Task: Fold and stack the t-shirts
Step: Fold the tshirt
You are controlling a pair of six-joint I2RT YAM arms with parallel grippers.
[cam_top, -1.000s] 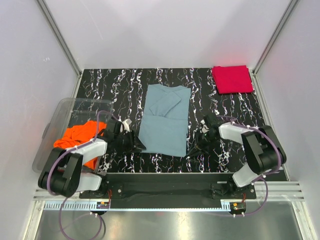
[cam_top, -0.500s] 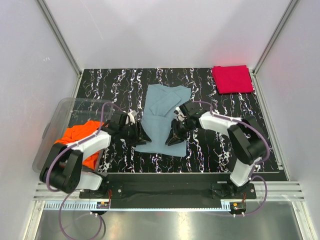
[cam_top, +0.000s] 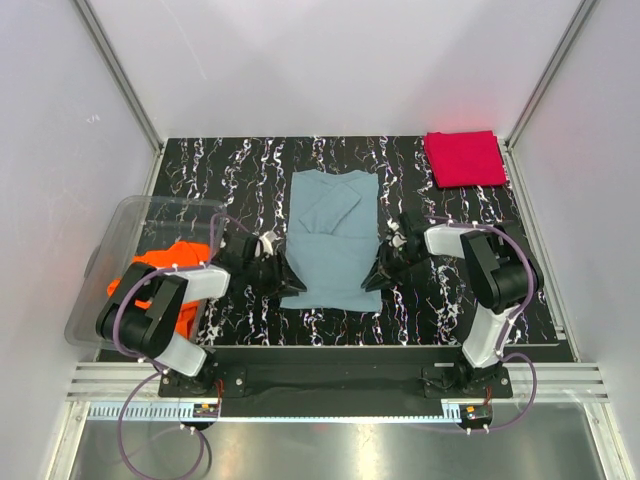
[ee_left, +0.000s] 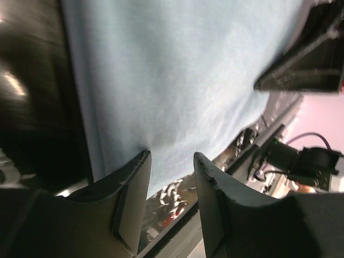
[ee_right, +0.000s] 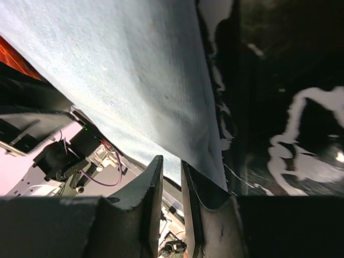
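The grey-blue t-shirt (cam_top: 335, 235) lies flat in the middle of the table, sleeves folded in. My left gripper (cam_top: 287, 284) lies low at its near left corner, jaws open, the cloth edge (ee_left: 177, 75) at the fingertips and nothing between them. My right gripper (cam_top: 377, 280) is at the near right corner, jaws narrowly open with an empty gap, the hem (ee_right: 123, 70) just past the tips. A folded red t-shirt (cam_top: 463, 158) rests at the far right corner. The orange t-shirt (cam_top: 160, 272) is bunched in the bin.
A clear plastic bin (cam_top: 130, 225) stands at the left edge, overhanging the table. White walls and metal posts close in the back and sides. The arms' base rail (cam_top: 330, 365) runs along the near edge.
My right gripper swung in from the right onto the shirt's lower part, then back out to its near right corner. The left gripper moved right to the near left corner. The hem now lies wider and straighter.
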